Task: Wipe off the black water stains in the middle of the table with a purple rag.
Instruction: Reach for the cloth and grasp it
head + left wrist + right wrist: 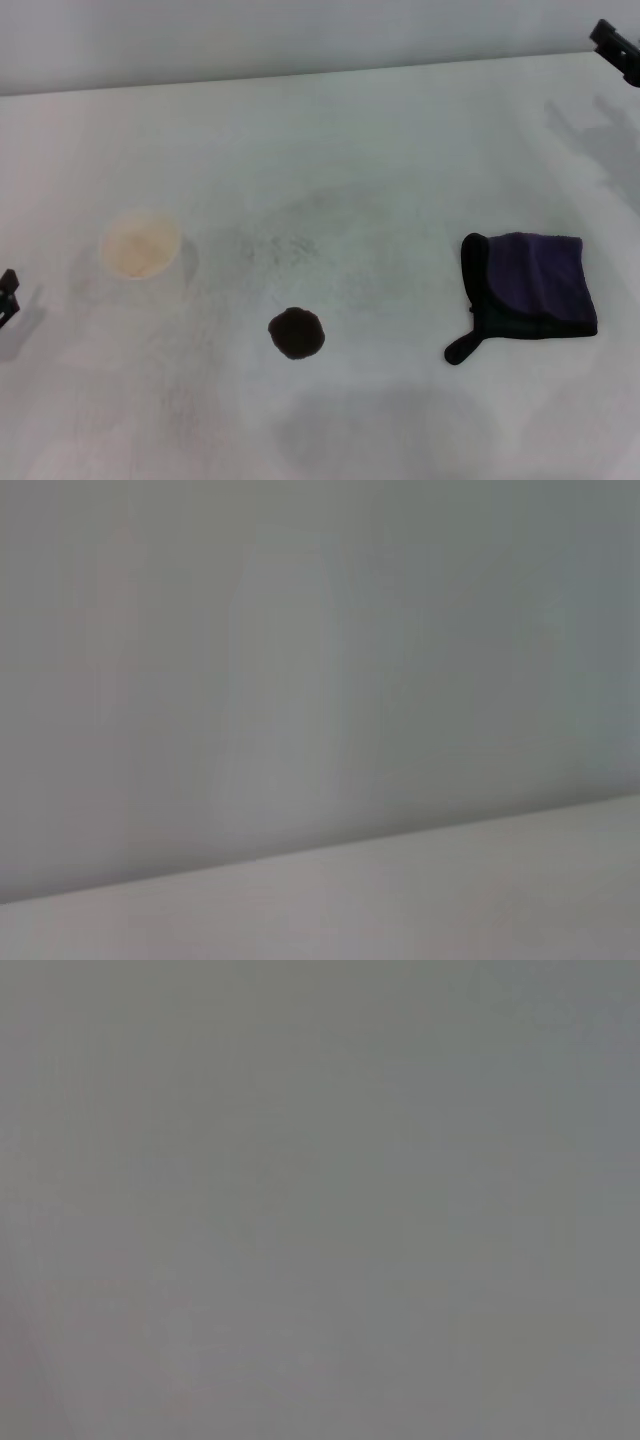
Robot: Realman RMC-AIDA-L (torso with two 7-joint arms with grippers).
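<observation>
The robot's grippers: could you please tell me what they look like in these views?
Little shows. In the head view, the left gripper is a small black angular piece at the left edge, and the right gripper a black blocky piece at the far right corner. No cables or markings are visible. The wrist views show neither.

A pale paper cup (140,243) stands upright.

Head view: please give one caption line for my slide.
Purple rag lies untouched right of the black stain; paper cup left; both grippers at the table edges.
</observation>
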